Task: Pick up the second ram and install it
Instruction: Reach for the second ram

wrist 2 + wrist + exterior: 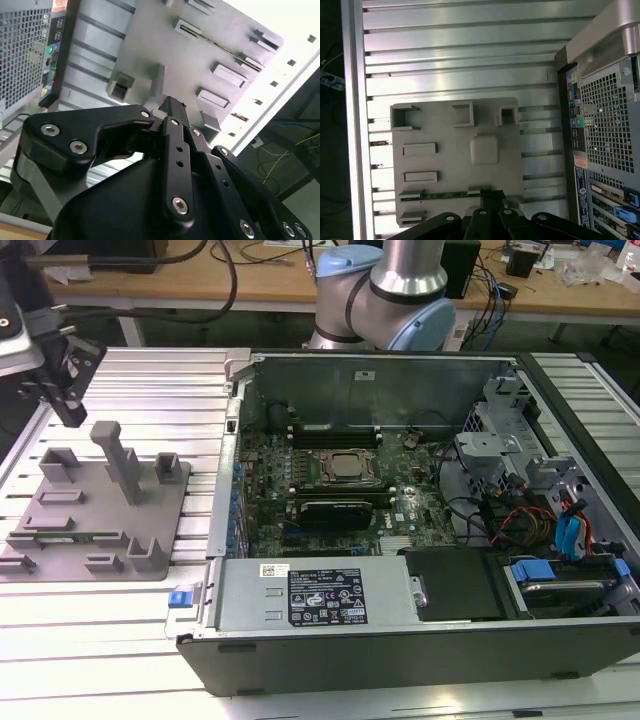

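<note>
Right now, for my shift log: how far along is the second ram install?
Done: nothing visible; the second ram lies in its slot on the grey holder tray. In hand: the pincer hangs above that tray, near the stick, which is not lifted. Left: picking it up and seating it on the motherboard inside the open case.

The tool hangs raised above the grey holder tray at the exterior view's left, apart from it. The tray lies flat on the slotted aluminium counter. A thin green strip, the second ram, lies in a slot toward the tray's camera-side edge. Just beside the tray, to the exterior view's right, the computer case lies open, exposing the motherboard, processor and black expansion card. The arm base stands behind the case.
</note>
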`<state>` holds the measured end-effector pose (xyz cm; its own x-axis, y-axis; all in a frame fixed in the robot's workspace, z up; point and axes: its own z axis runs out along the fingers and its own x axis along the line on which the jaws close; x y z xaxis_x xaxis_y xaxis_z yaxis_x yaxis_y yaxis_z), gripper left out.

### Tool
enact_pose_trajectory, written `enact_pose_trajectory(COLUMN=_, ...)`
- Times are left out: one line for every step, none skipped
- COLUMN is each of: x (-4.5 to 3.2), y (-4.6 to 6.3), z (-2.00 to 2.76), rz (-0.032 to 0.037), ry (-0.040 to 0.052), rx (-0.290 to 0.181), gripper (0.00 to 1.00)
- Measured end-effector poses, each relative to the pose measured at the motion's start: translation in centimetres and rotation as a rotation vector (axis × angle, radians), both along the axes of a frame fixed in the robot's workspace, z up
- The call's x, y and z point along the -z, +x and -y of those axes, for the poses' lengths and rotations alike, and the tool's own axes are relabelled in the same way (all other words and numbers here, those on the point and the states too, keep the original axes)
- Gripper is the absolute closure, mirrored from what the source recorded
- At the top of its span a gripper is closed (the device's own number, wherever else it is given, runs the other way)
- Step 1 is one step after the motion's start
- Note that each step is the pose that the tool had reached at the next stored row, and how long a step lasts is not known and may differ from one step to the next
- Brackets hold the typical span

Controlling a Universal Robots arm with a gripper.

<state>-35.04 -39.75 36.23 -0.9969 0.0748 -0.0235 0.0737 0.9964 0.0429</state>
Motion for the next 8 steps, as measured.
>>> enact_pose_trajectory(x=0.06, y=-0.4, z=0.00, rz=0.0000, ry=0.0000, rx=0.000, gripper=0.92)
enact_pose_trajectory(x=0.13, y=-0.9, z=0.00, rz=0.0000, ry=0.0000, rx=0.000, gripper=0.92)
enact_pose_trajectory(x=0.20, y=-1.4, z=0.00, rz=-0.0001, ry=-0.0001, rx=0.000, gripper=0.92)
enact_pose_trajectory(x=0.29, y=-1.9, z=0.00, rz=0.0000, ry=0.0000, rx=0.000, gripper=0.92)
enact_pose_trajectory(x=0.35, y=-2.3, z=0.00, rz=0.0000, ry=0.0000, rx=0.000, gripper=0.92)
enact_pose_trajectory(x=0.40, y=-2.6, z=0.00, rz=-0.0001, ry=0.0000, rx=0.000, gripper=0.92)
enact_pose_trajectory(x=0.44, y=-2.8, z=0.00, rz=0.0000, ry=0.0000, rx=0.000, gripper=0.92)
enact_pose_trajectory(x=0.53, y=-3.2, z=0.00, rz=-0.0001, ry=-0.0001, rx=0.000, gripper=0.92)
